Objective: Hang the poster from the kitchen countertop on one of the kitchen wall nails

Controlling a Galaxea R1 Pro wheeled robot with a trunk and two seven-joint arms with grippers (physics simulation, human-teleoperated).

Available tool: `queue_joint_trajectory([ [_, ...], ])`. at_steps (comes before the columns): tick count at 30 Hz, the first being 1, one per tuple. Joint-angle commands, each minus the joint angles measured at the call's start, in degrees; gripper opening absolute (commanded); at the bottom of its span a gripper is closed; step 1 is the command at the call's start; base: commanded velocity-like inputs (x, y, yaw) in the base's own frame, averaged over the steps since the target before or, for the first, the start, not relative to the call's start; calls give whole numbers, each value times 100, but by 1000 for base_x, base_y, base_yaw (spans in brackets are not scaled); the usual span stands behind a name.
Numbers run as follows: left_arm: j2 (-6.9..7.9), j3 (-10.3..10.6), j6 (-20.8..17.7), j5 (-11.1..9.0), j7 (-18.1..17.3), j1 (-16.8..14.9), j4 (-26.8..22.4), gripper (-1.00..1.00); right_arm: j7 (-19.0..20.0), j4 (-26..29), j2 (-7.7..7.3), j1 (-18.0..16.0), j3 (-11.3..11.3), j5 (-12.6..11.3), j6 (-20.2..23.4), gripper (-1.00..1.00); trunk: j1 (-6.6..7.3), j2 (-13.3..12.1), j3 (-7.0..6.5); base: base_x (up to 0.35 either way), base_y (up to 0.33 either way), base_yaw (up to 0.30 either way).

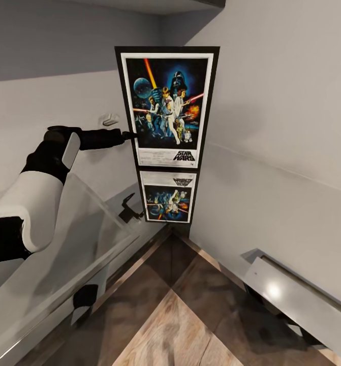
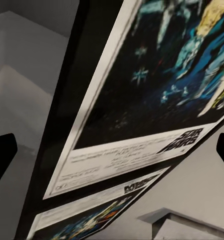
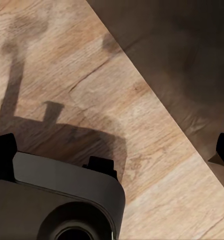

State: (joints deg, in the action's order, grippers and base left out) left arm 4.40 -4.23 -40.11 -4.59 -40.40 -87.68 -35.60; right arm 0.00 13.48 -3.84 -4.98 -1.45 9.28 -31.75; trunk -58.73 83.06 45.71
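The poster (image 1: 165, 107) stands upright in the corner where two walls meet, its lower edge at the kitchen countertop (image 1: 63, 264), which mirrors it. Its black frame, white border and "STAR WARS" logo are plain to see. My left gripper (image 1: 131, 135) reaches from the left to the poster's left edge at mid height. In the left wrist view the poster (image 2: 142, 100) looms close and slanted ahead, with the dark fingertips (image 2: 1, 155) far apart, so that gripper is open. A small grey wall nail (image 1: 109, 120) sticks out of the left wall beside the frame. My right gripper (image 3: 112, 150) hangs open over the floor.
Wooden floor (image 1: 175, 325) runs between the countertop on the left and another pale grey ledge (image 1: 302, 300) at the lower right. Plain light walls close in on both sides of the corner. In the right wrist view, part of my dark base (image 3: 56, 200) sits on the wood floor.
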Motion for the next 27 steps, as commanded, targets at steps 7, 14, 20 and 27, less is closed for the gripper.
queue_joint_trajectory([
  [7,0,-8,-50,-44,6,-3,1,100,0,-3,-2,-3,-13,4,-16,100,0,2,4,13,0,0],
  [14,0,-8,-50,-42,14,-3,8,100,0,-3,6,-3,-13,4,-16,100,0,2,4,1,0,0],
  [20,0,-8,-50,-41,12,-3,4,100,0,-3,6,-3,-13,4,-16,100,0,2,4,69,0,0],
  [27,7,-8,-50,-41,7,-3,1,100,0,-3,6,-3,-13,4,-16,100,0,2,4,11,0,0],
])
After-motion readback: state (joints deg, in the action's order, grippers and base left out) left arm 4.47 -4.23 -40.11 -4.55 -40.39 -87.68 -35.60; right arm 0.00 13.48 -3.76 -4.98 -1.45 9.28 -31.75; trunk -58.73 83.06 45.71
